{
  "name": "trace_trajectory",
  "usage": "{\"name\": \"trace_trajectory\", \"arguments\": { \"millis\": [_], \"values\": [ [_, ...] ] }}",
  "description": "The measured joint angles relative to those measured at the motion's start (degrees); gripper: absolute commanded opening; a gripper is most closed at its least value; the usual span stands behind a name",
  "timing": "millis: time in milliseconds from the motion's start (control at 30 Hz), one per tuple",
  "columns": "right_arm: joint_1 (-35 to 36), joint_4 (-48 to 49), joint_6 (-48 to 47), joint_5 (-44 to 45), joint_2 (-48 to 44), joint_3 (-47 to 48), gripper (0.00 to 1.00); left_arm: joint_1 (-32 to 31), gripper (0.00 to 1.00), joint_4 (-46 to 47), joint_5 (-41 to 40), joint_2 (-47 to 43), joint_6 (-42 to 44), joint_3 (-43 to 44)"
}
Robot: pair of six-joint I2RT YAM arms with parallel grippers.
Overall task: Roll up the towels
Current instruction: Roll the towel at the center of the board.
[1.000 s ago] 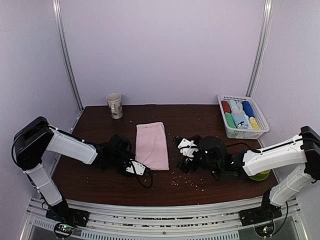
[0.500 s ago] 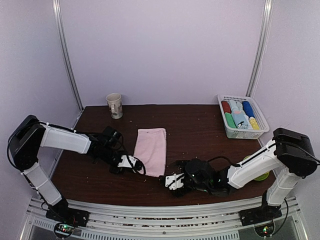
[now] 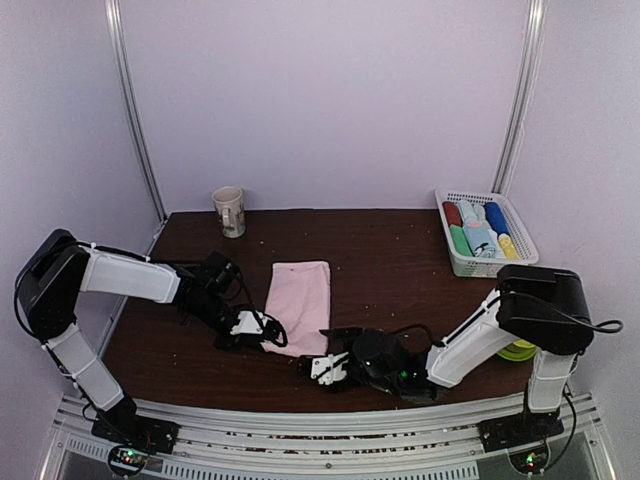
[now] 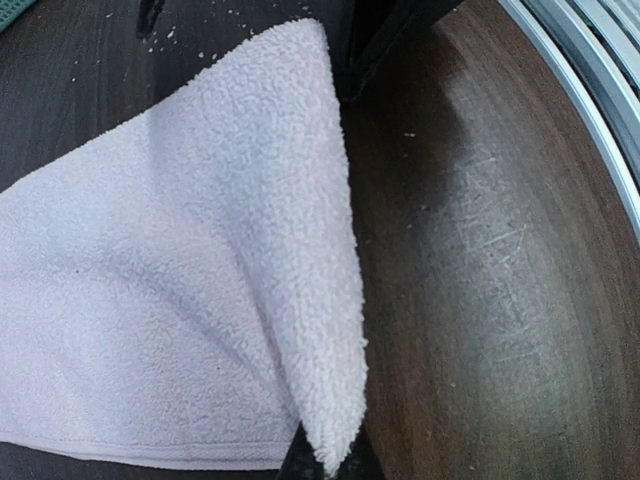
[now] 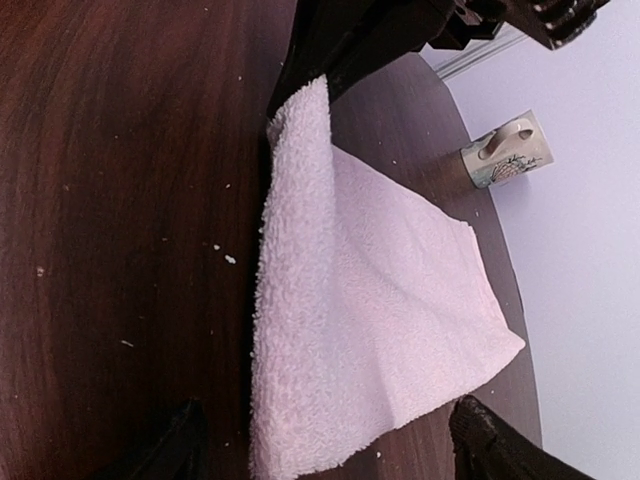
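At 9 o'clock of the table (image 3: 400, 240): left gripper (image 3: 264, 334), clamped shut on the near left corner of the pink towel (image 3: 300, 295). In the left wrist view, pinches that corner between the fingertips (image 4: 352, 470) and lifts it slightly, so the cloth tents up from the wood.

At the centre: lies mostly flat and unrolled, long axis running near enough from 12 to 6 o'clock, with the short near edge facing the arms. Well apart at 11 o'clock, a mug (image 3: 229, 211), not in the way.

At 5 o'clock of the towel: right gripper (image 3: 318, 362), low over the table and pointing toward 9 to 10 o'clock at the near right corner. In the right wrist view, stands with the jaws wide apart, one of the fingers (image 5: 182, 445) on each side of that corner, neither seeming to touch the cloth. Grips nothing yet.

Judging from this, hinges on one relation: the free corner sits just ahead of the right gripper, between its fingers, and far closer to it than to anything else. Calls for closing there, so that both ends of the near short edge are held and the roll can run along the long axis toward 12 o'clock.

At 2 o'clock: a white basket (image 3: 487, 268) holding rolled towels (image 3: 478, 236), well away from both arms.
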Motion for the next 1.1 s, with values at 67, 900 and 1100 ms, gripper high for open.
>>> {"name": "trace_trajectory", "arguments": {
  "millis": [67,900,1100],
  "values": [
    [0.0,0.3,-0.3,0.2,1.1,0.8,0.65,0.0,0.0,-0.2,0.1,0.0,0.0,0.0],
    [-0.8,-13.0,11.3,-6.3,3.9,9.7,0.0,0.0,0.98,-0.6,-0.5,-6.5,3.4,-4.9],
    [-3.1,-18.6,19.0,-12.0,3.4,12.3,0.0,0.0,0.97,-0.4,0.2,-6.8,3.2,-4.9]
  ]
}}
